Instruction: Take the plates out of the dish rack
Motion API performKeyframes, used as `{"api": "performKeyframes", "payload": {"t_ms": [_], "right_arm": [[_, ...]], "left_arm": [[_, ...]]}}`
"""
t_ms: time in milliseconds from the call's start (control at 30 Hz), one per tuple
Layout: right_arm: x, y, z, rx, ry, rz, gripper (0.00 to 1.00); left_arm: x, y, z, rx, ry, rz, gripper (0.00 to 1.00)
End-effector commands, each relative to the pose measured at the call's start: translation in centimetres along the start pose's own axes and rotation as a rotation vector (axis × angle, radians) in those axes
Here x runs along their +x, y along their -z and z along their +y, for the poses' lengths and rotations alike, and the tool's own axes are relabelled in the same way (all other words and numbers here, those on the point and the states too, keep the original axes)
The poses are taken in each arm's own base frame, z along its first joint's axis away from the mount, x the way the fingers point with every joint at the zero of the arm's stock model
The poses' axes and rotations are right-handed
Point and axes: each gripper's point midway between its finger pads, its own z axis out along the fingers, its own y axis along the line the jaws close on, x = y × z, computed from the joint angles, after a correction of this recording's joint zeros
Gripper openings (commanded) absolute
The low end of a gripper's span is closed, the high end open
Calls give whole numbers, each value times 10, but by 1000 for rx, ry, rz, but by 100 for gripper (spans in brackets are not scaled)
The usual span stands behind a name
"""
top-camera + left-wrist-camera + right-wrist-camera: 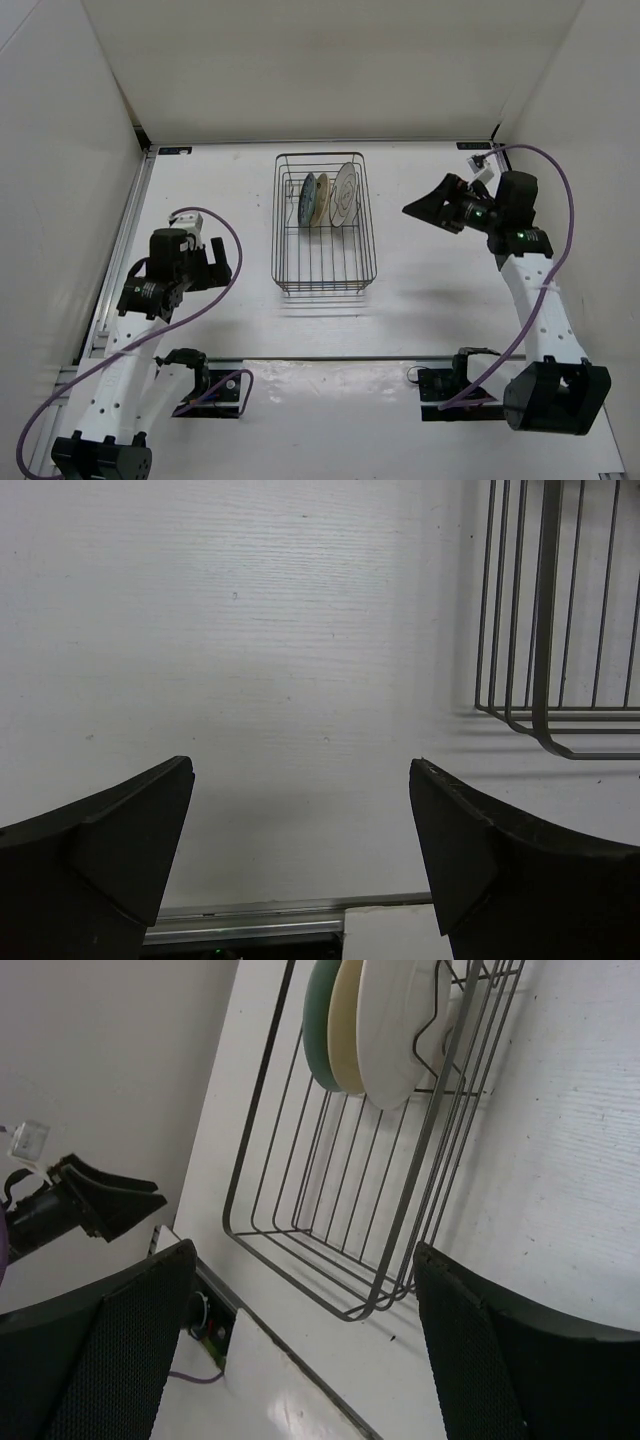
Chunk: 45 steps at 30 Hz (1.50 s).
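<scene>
The dish rack (325, 262), a dark wire basket, stands at the table's middle. Three plates stand on edge in its far half: a blue-teal plate (308, 198), a cream plate (321, 199) and a white plate (346, 192). My left gripper (216, 263) hovers open to the left of the rack, nothing between its fingers. In the left wrist view only the rack's corner (545, 630) shows. My right gripper (420, 208) is open and empty, right of the rack and pointing at it. The right wrist view shows the teal plate (318, 1020), cream plate (345, 1020) and white plate (392, 1030) inside the rack (300, 1192).
White walls enclose the table on the left, back and right. A metal rail (125, 240) runs along the left side. A seam with the arm mounts (330, 360) crosses the near edge. Purple cables (560, 200) loop off both arms.
</scene>
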Motion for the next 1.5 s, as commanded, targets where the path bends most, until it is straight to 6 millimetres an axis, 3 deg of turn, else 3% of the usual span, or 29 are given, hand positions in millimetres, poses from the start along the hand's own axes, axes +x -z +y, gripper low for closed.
{"api": "performKeyframes", "payload": {"t_ms": [0, 67, 133, 167, 233, 267, 300, 333, 367, 400, 433, 467, 500, 533, 600, 633, 700, 733, 800, 867, 933, 967, 1233, 1467], "right_arm": [[-27, 5, 34, -49, 104, -33, 90], [-42, 8, 49, -71, 142, -44, 90], [-40, -8, 57, -120, 152, 12, 90], [-55, -4, 76, -149, 208, -14, 90], [-56, -28, 69, -134, 187, 32, 90], [-79, -24, 86, -115, 224, -10, 90], [-72, -48, 64, -49, 188, 57, 90], [-84, -49, 65, 4, 202, 37, 90], [-90, -64, 57, 39, 198, 48, 90], [-89, -70, 67, 45, 221, 50, 90], [-95, -76, 53, 128, 242, 18, 90], [-92, -86, 54, 134, 255, 27, 90], [-98, -94, 46, 210, 285, 3, 84], [-90, -107, 44, 207, 288, 40, 84], [-100, -114, 43, 270, 321, 15, 82], [-87, -133, 30, 314, 319, 60, 80], [-91, -140, 27, 352, 347, 49, 79], [-82, -154, 14, 395, 348, 76, 77], [-74, -169, 10, 422, 374, 92, 75], [-66, -184, -12, 502, 386, 118, 71], [-75, -189, -14, 538, 401, 95, 68], [-61, -198, -30, 570, 394, 144, 66], [-37, -223, -62, 650, 370, 188, 54], [-36, -229, -71, 715, 353, 144, 36]], "left_arm": [[-5, 6, -2, 7, 9, -30, 100], [-7, 7, -2, 9, 10, -39, 100], [-6, 6, -2, 8, 11, -33, 100], [-7, 6, -2, 7, 17, -33, 100], [-7, 6, -7, 34, 8, -21, 100], [-7, 5, -7, 32, 9, -10, 100], [-6, 5, -7, 31, 8, -4, 100], [-5, 4, -7, 31, 11, 1, 100], [-4, 4, -8, 38, 9, 4, 100], [-2, 2, -10, 47, 7, 9, 100], [-4, 3, -11, 55, 4, 2, 100], [-3, 3, -11, 57, 5, 3, 100], [-3, 3, -12, 59, 4, -1, 100], [-3, 3, -12, 61, 2, -2, 100], [-3, 3, -12, 63, 1, -2, 100], [-3, 2, -11, 59, 3, 1, 100], [-2, 2, -12, 63, 4, 5, 100], [-2, 2, -12, 64, 1, 5, 100], [-1, 0, -13, 67, 2, 12, 100], [0, -1, -14, 73, -2, 21, 100], [0, -2, -15, 79, -2, 27, 100], [0, -2, -15, 79, 1, 30, 100], [0, -3, -16, 82, 1, 34, 100], [1, -3, -16, 83, -3, 36, 100]]}}
